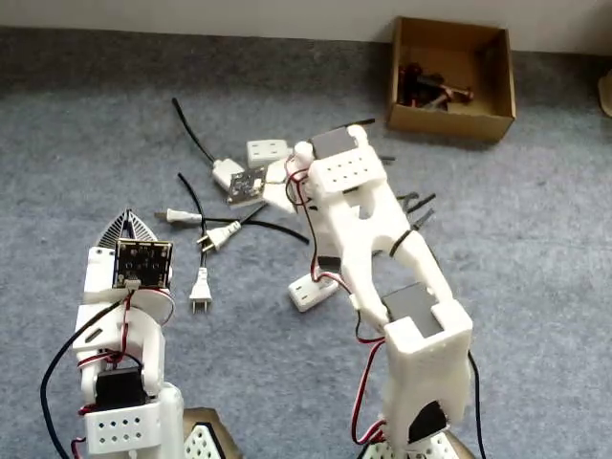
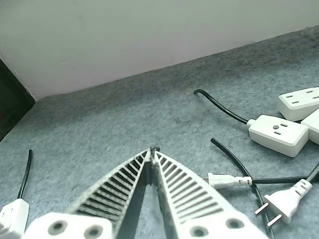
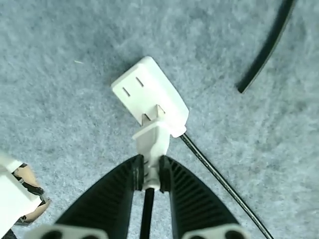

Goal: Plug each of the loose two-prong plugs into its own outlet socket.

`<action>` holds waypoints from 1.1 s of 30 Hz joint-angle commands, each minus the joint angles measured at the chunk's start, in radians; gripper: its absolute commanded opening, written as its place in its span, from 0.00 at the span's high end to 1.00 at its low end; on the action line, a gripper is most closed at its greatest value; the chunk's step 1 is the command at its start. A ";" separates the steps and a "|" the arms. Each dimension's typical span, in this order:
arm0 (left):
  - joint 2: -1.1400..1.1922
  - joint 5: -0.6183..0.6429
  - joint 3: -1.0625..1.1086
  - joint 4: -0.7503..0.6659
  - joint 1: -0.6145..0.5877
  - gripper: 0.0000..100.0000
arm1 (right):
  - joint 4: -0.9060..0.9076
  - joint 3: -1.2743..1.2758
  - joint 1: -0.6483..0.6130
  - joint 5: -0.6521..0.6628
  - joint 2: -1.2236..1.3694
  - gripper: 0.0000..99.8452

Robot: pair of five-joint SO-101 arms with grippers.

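My right gripper [image 3: 151, 167] is shut on a white two-prong plug [image 3: 152, 139]. The plug's prongs rest against the cord end of a white outlet block [image 3: 149, 94], whose two visible slots are bare. In the high view the right arm [image 1: 354, 201] stretches toward the cluster of outlets [image 1: 268, 150]. My left gripper [image 2: 152, 149] is shut on nothing and hovers over the carpet at the left [image 1: 127, 218]. Three loose plugs lie between the arms [image 1: 179, 216] [image 1: 220, 234] [image 1: 200, 287]. Two of these plugs [image 2: 224, 179] [image 2: 281, 204] lie near an outlet [image 2: 276, 132].
The outlet block [image 1: 314, 292] at the held plug lies by the right arm's middle. Black cords [image 1: 191, 129] trail across the grey carpet. A cardboard box [image 1: 449, 76] with small parts stands at the back right. A black cord end [image 3: 264, 50] lies near the held plug.
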 commanded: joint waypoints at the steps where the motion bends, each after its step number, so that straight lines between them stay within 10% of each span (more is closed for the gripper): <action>1: -0.002 0.011 0.019 -0.002 -0.004 0.99 | 0.012 -0.036 -0.051 -0.015 -0.051 0.99; 33: -0.002 0.011 0.019 -0.002 -0.005 0.99 | 0.005 -0.033 -0.166 -0.224 0.010 0.99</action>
